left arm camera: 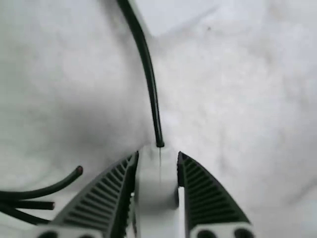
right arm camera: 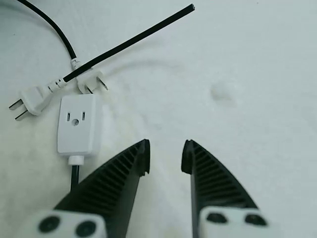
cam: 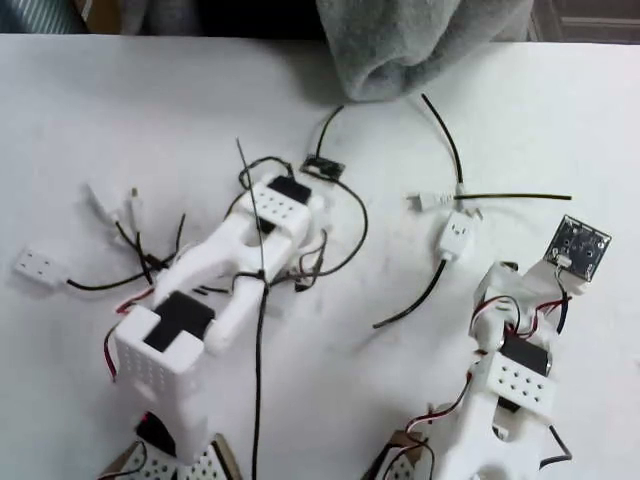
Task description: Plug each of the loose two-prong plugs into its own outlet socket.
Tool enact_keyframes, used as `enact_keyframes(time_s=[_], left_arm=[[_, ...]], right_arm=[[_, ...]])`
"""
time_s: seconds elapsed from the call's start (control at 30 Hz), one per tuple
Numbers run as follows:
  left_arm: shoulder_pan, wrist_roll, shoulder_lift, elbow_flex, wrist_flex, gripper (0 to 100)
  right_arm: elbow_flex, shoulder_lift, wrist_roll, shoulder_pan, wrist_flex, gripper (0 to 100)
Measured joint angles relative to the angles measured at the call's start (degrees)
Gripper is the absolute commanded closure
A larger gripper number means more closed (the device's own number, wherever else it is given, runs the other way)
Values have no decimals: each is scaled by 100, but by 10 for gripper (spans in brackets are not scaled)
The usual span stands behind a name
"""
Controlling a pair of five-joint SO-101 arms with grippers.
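left gripper (left arm camera: 157,157) is clenched on a white plastic block (left arm camera: 157,186) w/ a thin black cord (left arm camera: 146,69) coming out of its far end. plug or socket, can't tell. the cord runs off across the white table (left arm camera: 257,99). two cut black cable ends (left arm camera: 54,186) lie just beside the gripper. in the high view the left arm (cam: 225,265) stretches toward mid-table, wrist over a tangle of black wires.

right gripper (right arm camera: 165,156) is released, jaws apart w/ bare table btwn them, holding nothing. near one finger lies a white rectangular outlet socket (right arm camera: 79,124), face up, slots showing, a black lead (right arm camera: 75,176) leaving its near end. a white two-prong plug (right arm camera: 30,100) lies just past the socket's far corner, prongs pointing away, not inserted. a second white two-prong plug (right arm camera: 90,82) sits v. close to the socket's far edge, also loose. a straight black cord piece (right arm camera: 133,42) crosses over them.

high view: the outlet socket (cam: 456,234) & a plug (cam: 425,202) sit ahead of the right arm (cam: 515,370). another white socket strip (cam: 40,266) lies well apart at the table's left side, small white plug-like pieces (cam: 100,200) near it. grey cloth (cam: 420,45) at the far edge.
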Motion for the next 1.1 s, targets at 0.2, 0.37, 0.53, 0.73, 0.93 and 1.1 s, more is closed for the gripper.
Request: enact_keyframes(time_s=[0.2, 0.37, 0.53, 0.73, 0.93, 1.1], left_arm=[[-721, -958, 0, -1591, 466, 976], [-1178, -2497, 0, -2954, 527, 976], [-1459, -3745, 158, -3631, 448, 976], [-2031, -4352, 1319, -4334, 97, 976], [-2286, -4853, 3051, -5996, 237, 975], [-2180, -4967, 4457, -7393, 360, 875]], right_arm=[[0, 0, 0, 0, 0, 875], [0, 0, 0, 0, 0, 875], [0, 0, 0, 9, 0, 875], [0, 0, 0, 0, 0, 875], [0, 0, 0, 9, 0, 875], [88, 0, 0, 0, -105, 873]])
